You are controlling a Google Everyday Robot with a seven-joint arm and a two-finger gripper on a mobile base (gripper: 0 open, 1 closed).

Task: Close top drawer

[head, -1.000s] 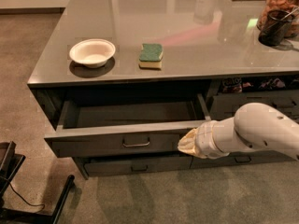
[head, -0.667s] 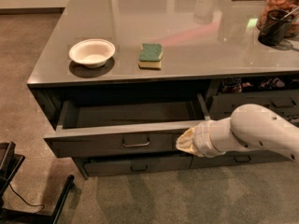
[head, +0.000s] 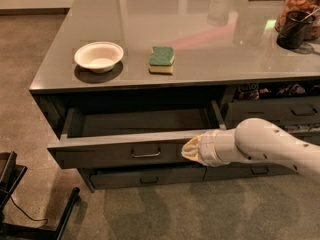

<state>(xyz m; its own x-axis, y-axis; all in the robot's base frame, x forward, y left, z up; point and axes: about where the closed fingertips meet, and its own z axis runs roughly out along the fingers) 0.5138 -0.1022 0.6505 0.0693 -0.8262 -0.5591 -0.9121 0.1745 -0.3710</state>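
The top drawer (head: 115, 154) is a wide dark grey drawer under the counter's left half. It is pulled far out, and its shallow dark tray (head: 142, 122) looks empty. A small bracket handle (head: 145, 153) sits at the middle of its flat front. My gripper (head: 187, 151) is at the end of the white arm (head: 270, 146) that comes in from the right. Its yellowish tip is against the right part of the drawer front, to the right of the handle. The arm's end doesn't cover the fingers.
A white bowl (head: 99, 56) and a green-and-yellow sponge (head: 162, 59) lie on the grey countertop (head: 210, 39). Jars stand at the back right (head: 299, 14). A slimmer drawer (head: 145, 176) lies below, narrower drawers (head: 280, 111) at right. A black stand (head: 20, 204) is on the floor, left.
The gripper has shifted slightly left along the drawer front. The drawer stays pulled out about as far as before.
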